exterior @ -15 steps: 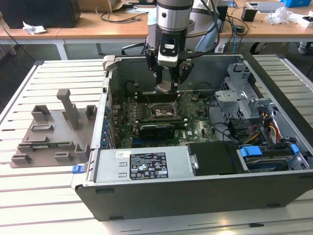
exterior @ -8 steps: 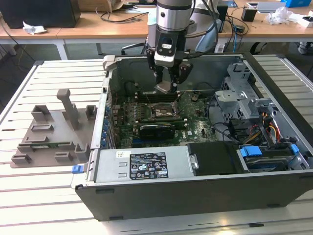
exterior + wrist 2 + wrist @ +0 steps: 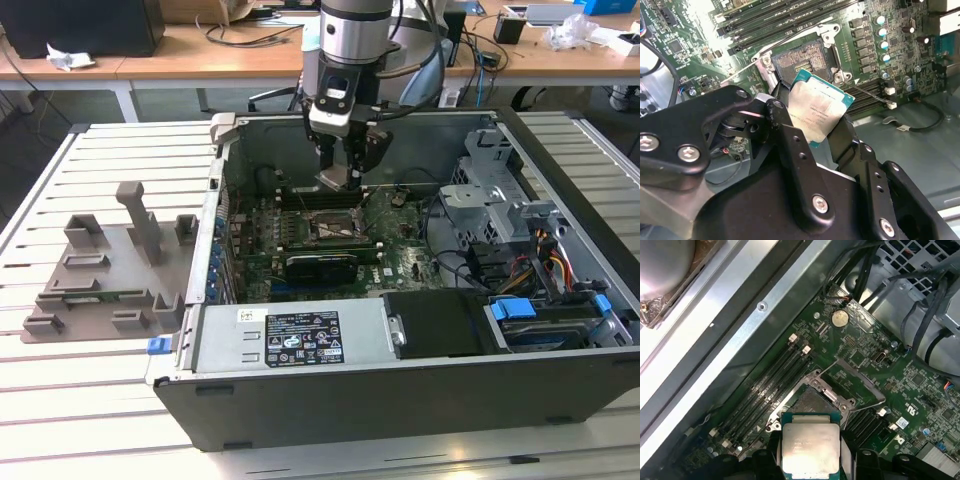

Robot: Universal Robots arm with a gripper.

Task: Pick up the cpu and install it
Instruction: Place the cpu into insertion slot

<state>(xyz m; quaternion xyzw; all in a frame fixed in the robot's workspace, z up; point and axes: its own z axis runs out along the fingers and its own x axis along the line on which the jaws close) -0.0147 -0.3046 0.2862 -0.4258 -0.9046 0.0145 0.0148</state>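
Observation:
My gripper [image 3: 342,172] hangs inside the open computer case, just above the motherboard's socket. It is shut on the cpu [image 3: 816,111], a flat square chip with a silver top and a teal border, held by its edges between the black fingers [image 3: 790,145]. In the first wrist view the cpu [image 3: 810,449] sits over the near edge of the open socket [image 3: 816,402], clear of it. In the second wrist view the dark socket [image 3: 799,58] with its metal frame lies just beyond the chip.
The grey fixture tray [image 3: 105,270] with upright blocks rests on the slatted table at the exterior view's left. Memory slots [image 3: 771,385] run beside the socket. A drive cage [image 3: 500,190] and cables stand at the case's right, the power supply [image 3: 300,335] at its front.

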